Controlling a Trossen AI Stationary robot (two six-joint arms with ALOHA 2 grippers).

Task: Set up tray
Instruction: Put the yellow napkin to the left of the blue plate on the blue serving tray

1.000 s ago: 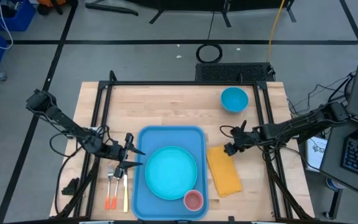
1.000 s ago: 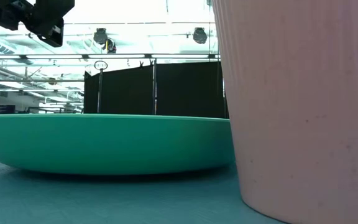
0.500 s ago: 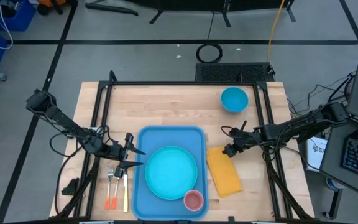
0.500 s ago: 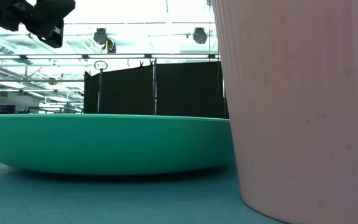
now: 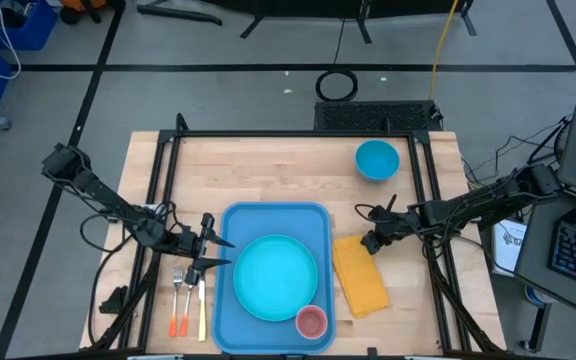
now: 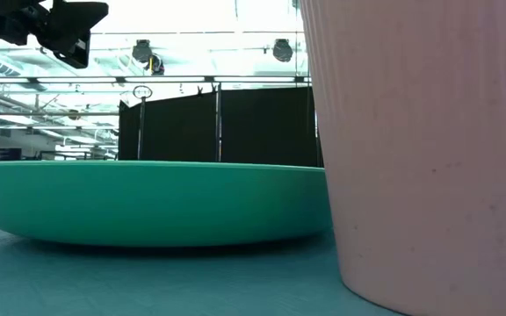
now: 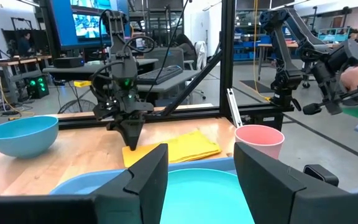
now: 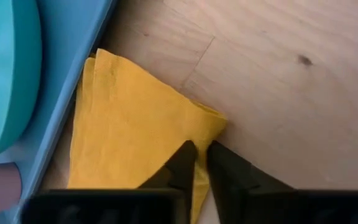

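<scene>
Two dark fingers of the right gripper (image 8: 196,163) stood nearly together, pinching the far corner of the yellow napkin (image 5: 360,276), which lay on the wooden table (image 5: 278,170) just beside the blue tray's (image 5: 237,312) right edge. On the tray sat a turquoise plate (image 5: 273,277) and a pink cup (image 5: 311,321). Left of the tray, the left gripper (image 5: 211,246) hung with its fingers partly open and nothing between them, above orange-handled cutlery (image 5: 179,305). A blue bowl (image 5: 376,159) stood well apart, near the table's far right corner.
</scene>
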